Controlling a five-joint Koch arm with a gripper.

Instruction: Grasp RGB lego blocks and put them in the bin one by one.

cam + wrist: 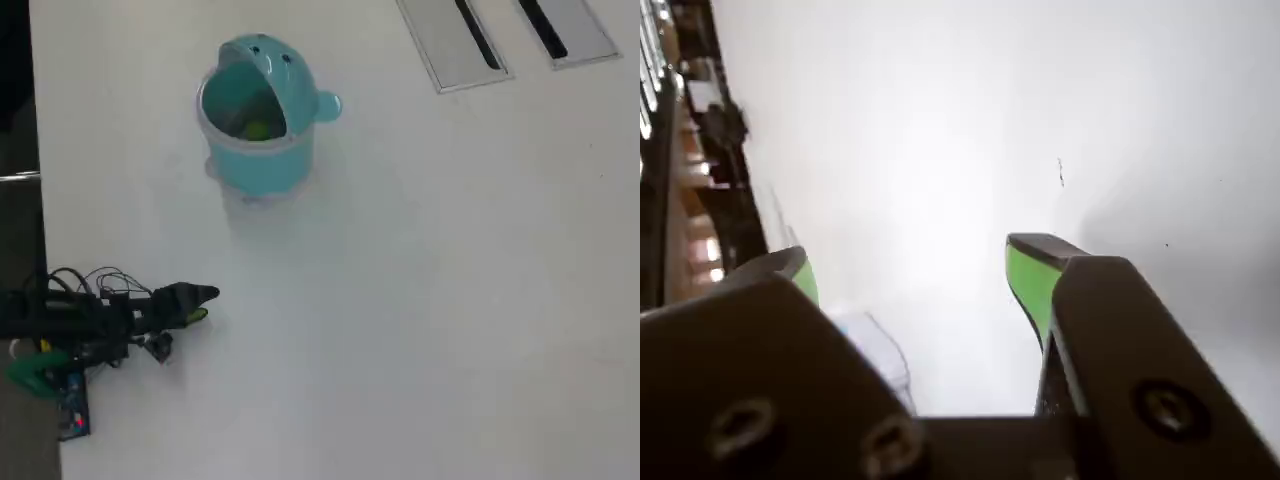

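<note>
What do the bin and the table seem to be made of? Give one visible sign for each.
The bin looks like smooth teal plastic: even colour, rounded moulded shape, a clear rim. The table looks like a matte white laminate or painted board, flat with only soft glare; which one cannot be told.

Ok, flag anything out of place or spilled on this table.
Nothing stands out. The bin stands upright with a yellow-green block inside; no blocks lie loose on the table. The gripper is open and empty.
</note>
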